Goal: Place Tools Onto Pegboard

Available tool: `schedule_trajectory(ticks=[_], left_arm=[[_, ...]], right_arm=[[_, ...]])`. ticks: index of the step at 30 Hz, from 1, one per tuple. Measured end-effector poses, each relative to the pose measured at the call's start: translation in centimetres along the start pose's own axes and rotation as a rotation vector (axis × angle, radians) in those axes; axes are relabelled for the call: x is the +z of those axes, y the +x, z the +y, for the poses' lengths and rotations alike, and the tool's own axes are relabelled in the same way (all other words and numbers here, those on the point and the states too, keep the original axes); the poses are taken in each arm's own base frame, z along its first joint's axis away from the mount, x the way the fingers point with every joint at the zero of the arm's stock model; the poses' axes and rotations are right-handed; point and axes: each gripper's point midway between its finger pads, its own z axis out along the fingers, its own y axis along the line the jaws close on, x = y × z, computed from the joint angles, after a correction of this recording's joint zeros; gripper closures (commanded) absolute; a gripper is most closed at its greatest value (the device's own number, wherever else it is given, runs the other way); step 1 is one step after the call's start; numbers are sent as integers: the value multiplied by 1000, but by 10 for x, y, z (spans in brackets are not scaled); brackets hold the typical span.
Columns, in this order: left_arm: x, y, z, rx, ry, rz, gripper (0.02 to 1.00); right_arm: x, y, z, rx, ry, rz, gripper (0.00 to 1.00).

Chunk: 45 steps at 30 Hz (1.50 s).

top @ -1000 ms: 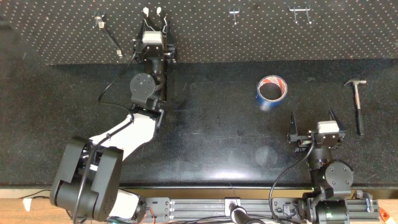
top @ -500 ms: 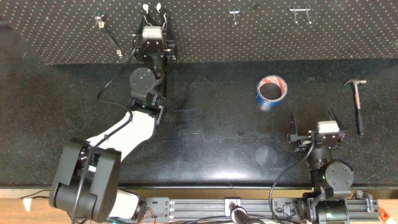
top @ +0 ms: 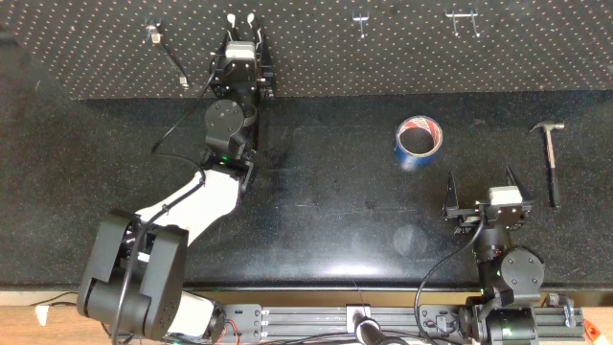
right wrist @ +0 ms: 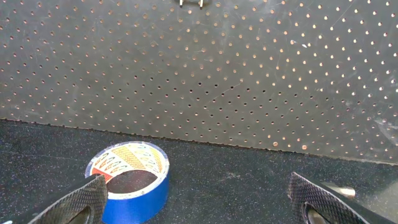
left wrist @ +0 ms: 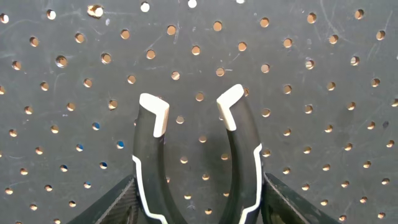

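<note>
My left gripper [top: 239, 59] is up against the pegboard [top: 402, 57] at the back, shut on a pair of pliers [top: 239, 21]. The pliers' black handles with white tips [left wrist: 154, 115] spread out in front of the perforated board, and the left gripper [left wrist: 199, 196] grips them low down. A blue tape roll [top: 419, 142] lies on the black table right of centre; in the right wrist view the tape roll [right wrist: 127, 180] sits just ahead. A hammer [top: 550, 163] lies at the far right. My right gripper [top: 483, 195] rests open near the front, holding nothing.
Two bare metal hooks [top: 361, 19] [top: 463, 21] stick out of the pegboard to the right of the pliers. A thin black tool [top: 170, 57] hangs on the board at the left. The black table [top: 326, 211] is free between the arms.
The left arm has pushed slightly farther up toward the pegboard, carrying the pliers with it. The right arm, tape roll and hammer have stayed put.
</note>
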Motion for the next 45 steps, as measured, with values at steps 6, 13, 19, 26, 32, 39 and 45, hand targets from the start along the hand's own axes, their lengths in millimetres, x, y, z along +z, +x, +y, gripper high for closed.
schedule_trajectory(ticks=[6, 13, 19, 26, 32, 39, 45], left_arm=[[1, -4, -9, -10, 49, -12, 23], [-92, -71, 57, 34, 10, 209, 23], [-194, -58, 94, 20, -21, 52, 23], [-226, -18, 91, 31, -7, -41, 23], [-228, 16, 89, 1, -11, -15, 23], [-231, 63, 87, -13, -25, 166, 23], [-231, 63, 87, -13, -24, 166, 23]], right_arm=[[0, 0, 0, 0, 0, 0, 58], [0, 0, 0, 0, 0, 0, 60], [0, 0, 0, 0, 0, 0, 58], [0, 0, 0, 0, 0, 0, 58], [0, 0, 0, 0, 0, 0, 58], [0, 0, 0, 0, 0, 0, 58], [0, 0, 0, 0, 0, 0, 60]])
